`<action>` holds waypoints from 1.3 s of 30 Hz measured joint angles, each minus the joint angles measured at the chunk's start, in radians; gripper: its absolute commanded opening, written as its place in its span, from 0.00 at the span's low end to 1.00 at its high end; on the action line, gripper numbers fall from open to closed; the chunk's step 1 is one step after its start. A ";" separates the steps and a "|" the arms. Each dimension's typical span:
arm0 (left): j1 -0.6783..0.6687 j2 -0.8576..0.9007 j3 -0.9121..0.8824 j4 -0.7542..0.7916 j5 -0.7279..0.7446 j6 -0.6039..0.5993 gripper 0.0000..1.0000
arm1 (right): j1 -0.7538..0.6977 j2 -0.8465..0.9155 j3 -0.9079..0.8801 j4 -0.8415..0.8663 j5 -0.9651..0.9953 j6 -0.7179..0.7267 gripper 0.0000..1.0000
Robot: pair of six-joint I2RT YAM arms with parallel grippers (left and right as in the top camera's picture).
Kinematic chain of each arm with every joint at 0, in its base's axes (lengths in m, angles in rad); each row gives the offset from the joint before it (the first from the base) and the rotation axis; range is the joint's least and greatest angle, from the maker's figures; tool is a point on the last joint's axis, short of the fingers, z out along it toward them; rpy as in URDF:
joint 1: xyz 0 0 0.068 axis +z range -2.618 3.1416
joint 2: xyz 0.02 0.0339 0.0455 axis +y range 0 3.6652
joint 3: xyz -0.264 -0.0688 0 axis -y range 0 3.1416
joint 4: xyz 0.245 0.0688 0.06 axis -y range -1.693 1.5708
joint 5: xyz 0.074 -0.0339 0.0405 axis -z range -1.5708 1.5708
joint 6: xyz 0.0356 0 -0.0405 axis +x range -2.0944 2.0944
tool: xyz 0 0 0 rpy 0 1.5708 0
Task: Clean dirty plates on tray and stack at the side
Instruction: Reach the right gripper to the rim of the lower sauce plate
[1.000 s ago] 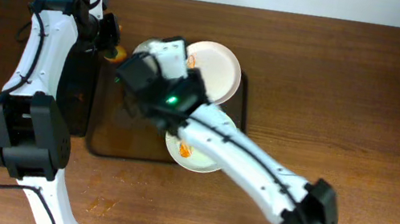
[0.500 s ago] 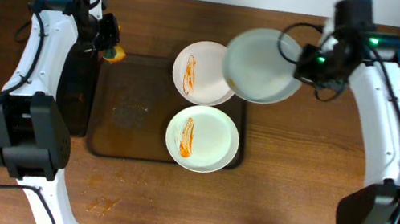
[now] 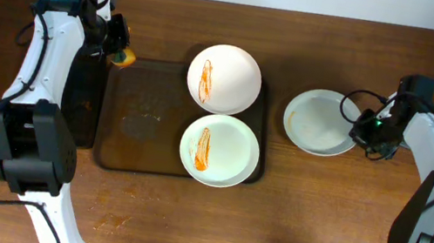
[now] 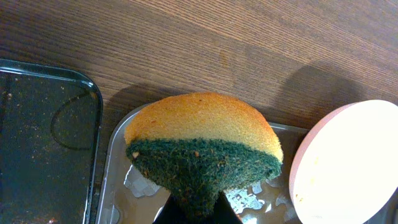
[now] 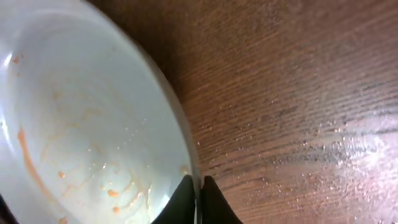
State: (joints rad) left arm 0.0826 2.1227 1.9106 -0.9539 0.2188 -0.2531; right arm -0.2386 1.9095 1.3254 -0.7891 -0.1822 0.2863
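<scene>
**Wooden table: one plate set aside, two left on the tray**

Brown wooden table [image 3: 313, 235] filled the overhead view, and I read it from my side outward. Nearest me, on the dark rectangular tray [image 3: 130, 138], lay a round white plate with an orange smear [image 3: 219, 150], with neither arm near it.

Further out, to the right and apart from the tray, a pale round plate with faint orange streaks [image 3: 316, 120] rested on the bare wood. The right gripper [image 3: 367, 134] was pinched on its outer rim, and the right wrist view showed the fingertips [image 5: 181, 202] clamped over that edge. Thin orange traces inside the plate made me doubt it was fully clean.

Beyond it, a second white plate streaked with orange [image 3: 224, 79] sat across the tray's far edge. Farthest off, at the tray's far left corner, the left gripper [image 4: 196, 213] was closed on a yellow-and-green scouring sponge [image 4: 202, 143]. It was held over the wet corner of the tray and touched no plate.

By my judgement the job was about a third done. One plate was placed at the side, not yet released, and two were left to scrub and stack onto it. My count was three plates, one tray, one sponge and two grippers, both occupied.
</scene>
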 measured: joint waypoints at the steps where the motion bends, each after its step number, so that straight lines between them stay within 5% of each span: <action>1: 0.000 0.000 0.000 0.000 0.000 0.000 0.00 | 0.000 0.000 0.000 -0.012 0.000 0.002 0.42; 9: 0.000 0.000 0.000 0.000 0.000 0.000 0.00 | 0.027 -0.075 0.054 -0.149 -0.077 0.011 0.43; 14: 0.000 0.000 0.000 0.000 0.000 0.000 0.01 | 0.194 -0.184 0.083 -0.149 -0.174 0.006 0.43; 22: 0.000 0.000 0.000 0.000 -0.016 0.000 0.00 | 0.480 -0.029 0.081 -0.146 -0.182 0.077 0.38; 29: 0.000 0.000 0.000 0.000 -0.018 0.000 0.00 | 0.549 0.066 0.081 -0.149 -0.177 0.090 0.29; 39: 0.000 0.000 0.000 -0.003 -0.018 0.000 0.01 | 0.557 0.098 0.081 -0.162 -0.175 0.099 0.28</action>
State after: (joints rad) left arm 0.0826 2.1227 1.9106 -0.9569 0.2008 -0.2531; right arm 0.3183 2.0079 1.4063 -0.9508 -0.3569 0.3851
